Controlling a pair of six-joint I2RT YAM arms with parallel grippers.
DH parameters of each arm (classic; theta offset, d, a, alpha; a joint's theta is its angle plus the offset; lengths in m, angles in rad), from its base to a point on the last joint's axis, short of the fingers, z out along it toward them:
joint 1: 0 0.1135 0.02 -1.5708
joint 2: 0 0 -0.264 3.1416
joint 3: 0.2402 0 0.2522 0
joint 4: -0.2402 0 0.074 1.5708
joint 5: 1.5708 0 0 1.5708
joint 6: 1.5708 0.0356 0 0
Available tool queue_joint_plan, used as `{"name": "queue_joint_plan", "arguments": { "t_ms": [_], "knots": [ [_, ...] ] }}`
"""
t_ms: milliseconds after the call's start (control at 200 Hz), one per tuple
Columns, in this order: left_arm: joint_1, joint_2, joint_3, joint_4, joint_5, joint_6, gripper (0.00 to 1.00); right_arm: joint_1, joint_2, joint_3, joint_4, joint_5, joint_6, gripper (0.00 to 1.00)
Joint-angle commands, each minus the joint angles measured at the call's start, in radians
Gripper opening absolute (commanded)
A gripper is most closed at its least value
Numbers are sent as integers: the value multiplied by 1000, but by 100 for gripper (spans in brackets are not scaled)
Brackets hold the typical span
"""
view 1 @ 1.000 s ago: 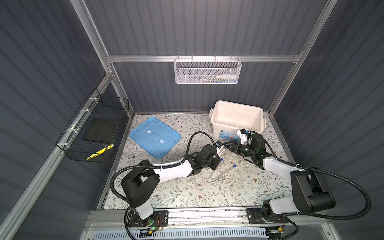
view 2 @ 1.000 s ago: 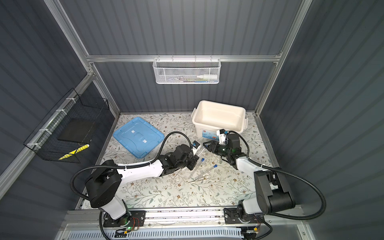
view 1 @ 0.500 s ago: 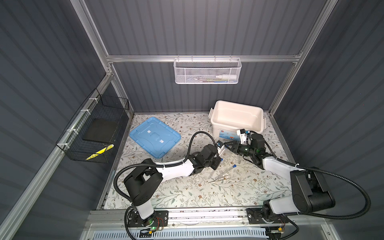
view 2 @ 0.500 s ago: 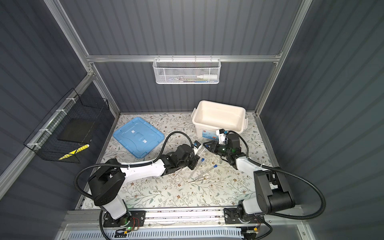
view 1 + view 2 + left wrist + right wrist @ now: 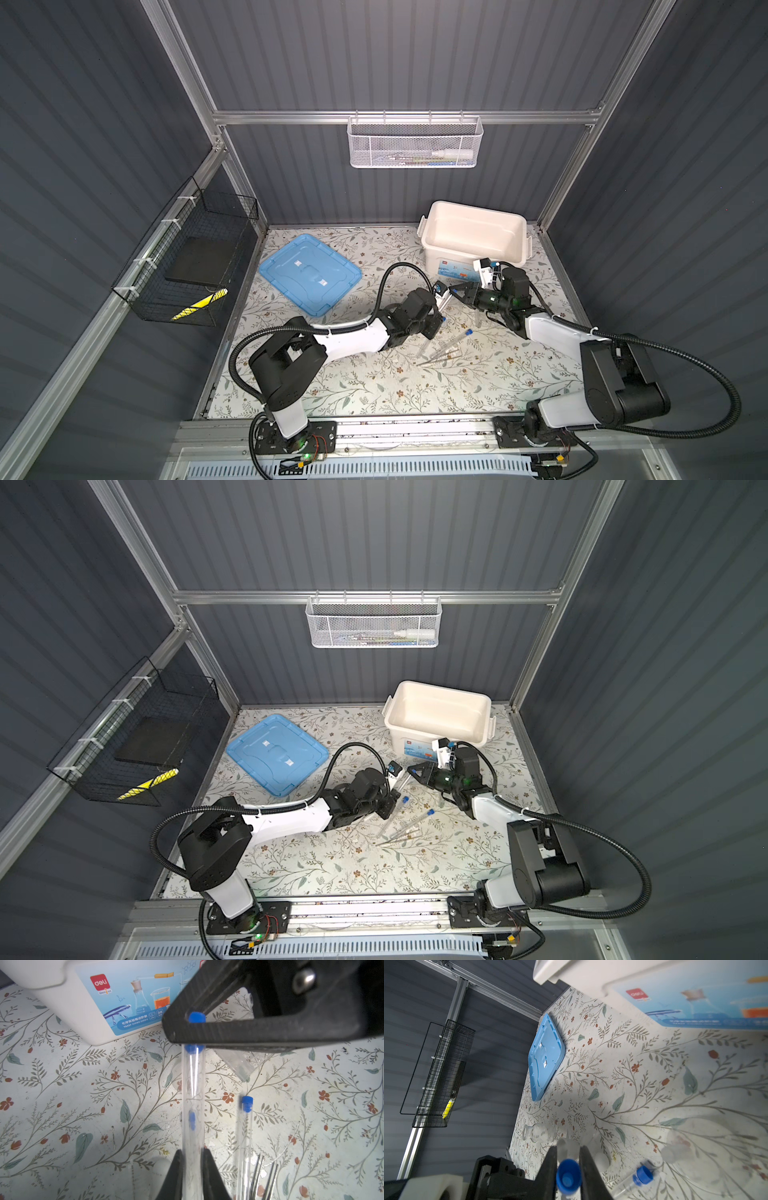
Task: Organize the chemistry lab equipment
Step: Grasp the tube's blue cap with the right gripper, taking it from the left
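Observation:
A clear test tube (image 5: 192, 1093) with a blue cap is held off the mat between both arms. My left gripper (image 5: 192, 1153) is shut on its lower part, and in both top views it sits mid-mat (image 5: 441, 306) (image 5: 395, 789). My right gripper (image 5: 568, 1148) is shut on the tube's blue cap (image 5: 568, 1175), meeting it from the right (image 5: 453, 291) (image 5: 409, 771). Two more capped test tubes (image 5: 459, 341) (image 5: 245, 1136) lie on the mat beside thin metal tweezers (image 5: 438, 359) (image 5: 267, 1176). A small clear glass dish (image 5: 537, 1133) lies beyond them.
The cream box (image 5: 432, 249) stands open at the back right, close behind the grippers. Its blue lid (image 5: 309, 274) lies at the back left. A black wire basket (image 5: 187, 266) hangs on the left wall and a white mesh basket (image 5: 415, 143) on the back wall.
My right gripper has closed from open onto the blue cap of the tube. The left gripper keeps its hold and has barely moved.

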Motion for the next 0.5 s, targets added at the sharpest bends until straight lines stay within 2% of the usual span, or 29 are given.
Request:
{"name": "queue_joint_plan", "arguments": {
  "t_ms": [0,90,220,490],
  "knots": [
    [-6,18,25,5,12,8,19,6,-10,7,-5,0,-16,19],
    [-7,11,20,8,4,3,24,6,-25,4,-24,20,-26,18],
    [-6,-7,7,18,-11,-11,38,6,-50,0,-60,64,-46,17],
    [-6,-46,-12,24,-33,-39,64,6,-167,-20,-138,239,-78,17]
  ]
}}
